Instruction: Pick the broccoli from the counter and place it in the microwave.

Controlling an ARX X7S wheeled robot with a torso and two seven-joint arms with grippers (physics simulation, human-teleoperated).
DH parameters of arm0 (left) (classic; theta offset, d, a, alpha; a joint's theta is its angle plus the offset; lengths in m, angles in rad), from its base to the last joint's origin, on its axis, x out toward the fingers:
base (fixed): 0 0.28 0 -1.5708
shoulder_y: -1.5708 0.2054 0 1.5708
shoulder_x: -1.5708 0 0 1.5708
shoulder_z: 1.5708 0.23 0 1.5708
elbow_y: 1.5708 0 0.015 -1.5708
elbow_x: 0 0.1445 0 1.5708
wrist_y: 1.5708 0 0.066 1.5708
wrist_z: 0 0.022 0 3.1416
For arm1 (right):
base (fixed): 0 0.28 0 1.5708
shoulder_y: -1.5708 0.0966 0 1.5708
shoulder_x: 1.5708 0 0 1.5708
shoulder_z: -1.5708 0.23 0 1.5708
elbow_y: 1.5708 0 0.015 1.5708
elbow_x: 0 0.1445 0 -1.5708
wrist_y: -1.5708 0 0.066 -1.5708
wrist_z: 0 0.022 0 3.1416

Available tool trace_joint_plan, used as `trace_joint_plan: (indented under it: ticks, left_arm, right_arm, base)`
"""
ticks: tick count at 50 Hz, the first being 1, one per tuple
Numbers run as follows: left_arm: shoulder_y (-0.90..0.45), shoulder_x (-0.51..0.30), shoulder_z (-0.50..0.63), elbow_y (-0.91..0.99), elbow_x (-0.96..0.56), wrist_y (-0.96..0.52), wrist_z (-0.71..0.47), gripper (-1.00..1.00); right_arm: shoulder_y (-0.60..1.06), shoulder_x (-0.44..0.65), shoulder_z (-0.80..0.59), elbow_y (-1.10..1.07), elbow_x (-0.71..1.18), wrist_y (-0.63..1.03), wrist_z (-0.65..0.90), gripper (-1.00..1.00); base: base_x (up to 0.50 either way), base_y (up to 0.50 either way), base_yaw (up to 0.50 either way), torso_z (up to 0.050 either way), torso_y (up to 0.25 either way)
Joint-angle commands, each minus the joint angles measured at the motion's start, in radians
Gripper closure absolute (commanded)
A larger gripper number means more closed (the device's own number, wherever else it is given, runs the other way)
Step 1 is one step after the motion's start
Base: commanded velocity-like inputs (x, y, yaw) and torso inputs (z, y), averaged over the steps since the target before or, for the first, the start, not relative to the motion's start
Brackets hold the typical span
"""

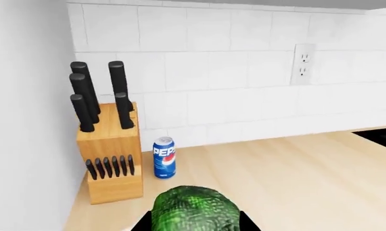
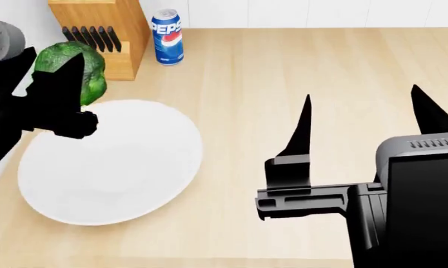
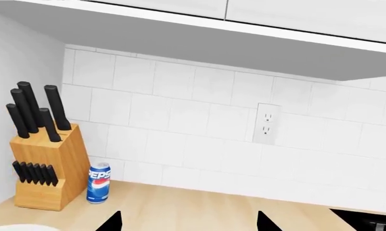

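The broccoli [image 2: 81, 68] is a bright green bumpy floret held between the fingers of my left gripper [image 2: 69, 70], above the far left rim of the white plate [image 2: 134, 167]. In the left wrist view the broccoli [image 1: 193, 211] fills the space between the two black fingertips of the left gripper [image 1: 193, 224]. My right gripper [image 2: 361, 120] is open and empty, raised over the tan wooden counter [image 2: 283, 72] at the right. In the right wrist view only the right gripper's [image 3: 187, 222] two fingertips show, wide apart. The microwave is out of view.
A wooden knife block [image 2: 101, 33] and a blue Pepsi can [image 2: 166, 36] stand at the back left by the tiled wall; both also show in the left wrist view, the block [image 1: 109, 159] and the can [image 1: 164, 157]. A wall outlet [image 1: 302, 64] is behind. A black stove edge [image 1: 380, 136] lies to the right.
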Motion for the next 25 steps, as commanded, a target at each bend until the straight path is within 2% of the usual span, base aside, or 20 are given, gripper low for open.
trace_joint_plan:
  ticks: [1,10,16,25]
  left_arm:
    - [0.113,-0.134,-0.03,0.2,0.026,0.135,-0.054,1.0]
    - [0.13,-0.159,-0.032,0.233,0.014,0.146,-0.065,1.0]
    - [0.144,-0.169,-0.044,0.25,0.014,0.175,-0.081,1.0]
    - [0.154,-0.168,-0.036,0.253,0.034,0.17,-0.088,1.0]
  right_arm:
    - [-0.038,-0.028,-0.039,0.019,-0.089,-0.034,-0.034,-1.0]
    - [-0.042,-0.027,-0.026,-0.001,-0.05,-0.034,-0.007,-1.0]
    - [-0.038,-0.019,-0.036,-0.007,-0.042,-0.019,0.007,-1.0]
    - [-0.034,-0.011,-0.037,-0.008,-0.033,-0.019,0.012,-1.0]
  base:
    - [0.0,0.0,0.0,0.0,0.25]
    - [0.0,0.0,0.0,0.0,0.25]
    - [-0.04,0.0,0.0,0.0,0.0]
    - [-0.5,0.01,0.0,0.0,0.0]
